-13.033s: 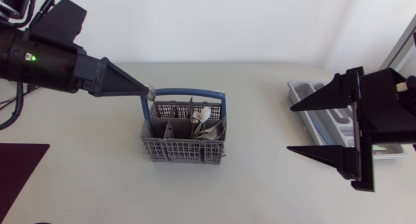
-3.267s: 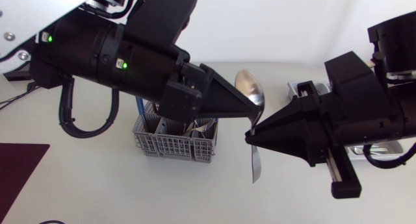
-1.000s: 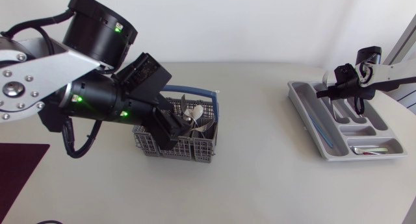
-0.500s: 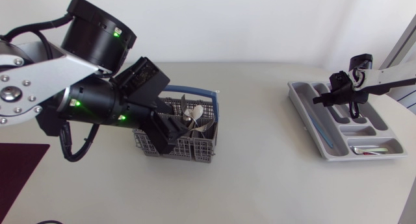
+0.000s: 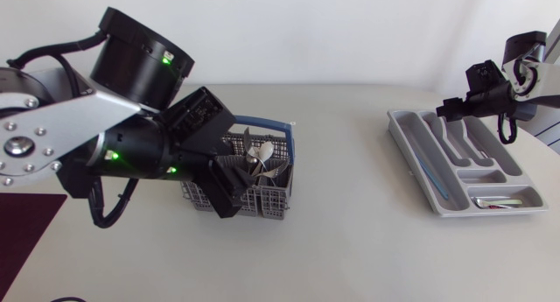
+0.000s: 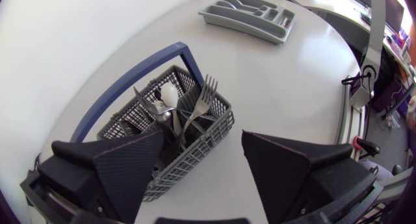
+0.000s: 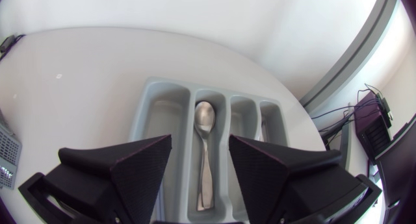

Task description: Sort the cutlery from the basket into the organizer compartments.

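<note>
The grey cutlery basket point(image 5: 262, 193) with a blue handle stands left of the table's middle. My left gripper point(image 5: 229, 186) hangs open right over it. In the left wrist view a fork point(image 6: 203, 99), a spoon point(image 6: 168, 94) and other pieces stand in the basket point(image 6: 208, 136), just ahead of the left gripper point(image 6: 201, 165). The grey organizer point(image 5: 404, 127) lies at the right. My right gripper point(image 5: 464, 105) is above its far end, open and holding nothing. Below the right gripper point(image 7: 198, 165), a spoon point(image 7: 205, 146) lies in the organizer's point(image 7: 159, 113) second long compartment.
A blue-handled piece point(image 5: 435, 175) lies in the organizer's left compartment, and some cutlery point(image 5: 500, 200) fills its small near compartment. A dark red mat point(image 5: 26, 232) covers the table's front left corner. The organizer point(image 6: 250, 13) shows far ahead of the basket in the left wrist view.
My right gripper opened, left the spoon in the organizer and rose toward the back right. My left arm shifted slightly over the basket, its gripper staying open.
</note>
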